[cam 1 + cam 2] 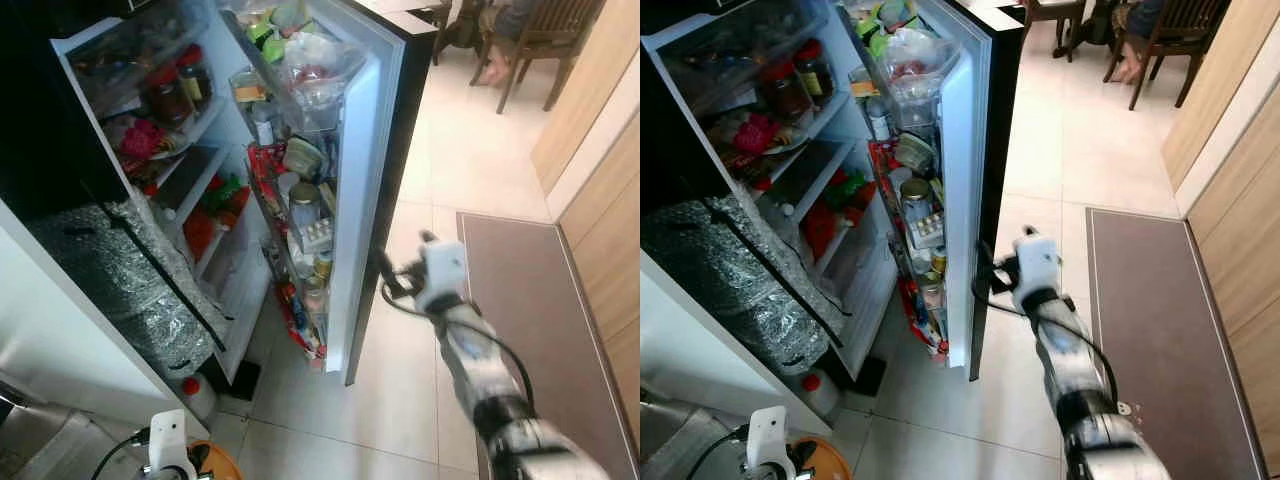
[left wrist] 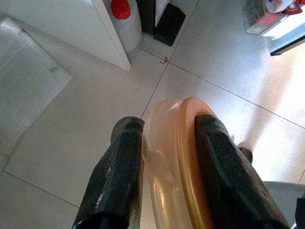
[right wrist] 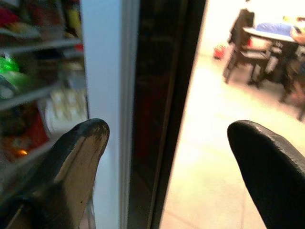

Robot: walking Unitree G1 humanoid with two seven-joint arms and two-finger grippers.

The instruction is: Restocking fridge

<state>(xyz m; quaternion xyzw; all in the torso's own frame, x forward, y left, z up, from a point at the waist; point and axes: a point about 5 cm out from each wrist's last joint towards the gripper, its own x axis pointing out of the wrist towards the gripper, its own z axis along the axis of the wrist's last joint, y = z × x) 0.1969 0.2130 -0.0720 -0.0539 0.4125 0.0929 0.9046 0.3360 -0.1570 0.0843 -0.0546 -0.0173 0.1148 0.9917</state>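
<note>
The fridge stands open, its door (image 1: 372,150) swung out toward me with packed door shelves (image 1: 300,215) of jars and packets. My right gripper (image 1: 385,281) is stretched out at the door's outer edge, open, with the door edge (image 3: 152,109) between its fingers (image 3: 81,157). Down at my left side, my left gripper (image 2: 164,157) is shut on an orange translucent plastic container (image 2: 178,157), seen as an orange rim (image 1: 215,462) at the bottom of the eye view.
Inside the fridge are shelves (image 1: 190,120) with jars, red and green packets, and a foil-covered panel (image 1: 120,280). A red-capped bottle (image 1: 195,392) stands on the tiled floor by the fridge. A brown mat (image 1: 525,300) lies right, wooden cabinets (image 1: 600,150) beyond, chairs (image 1: 540,40) far back.
</note>
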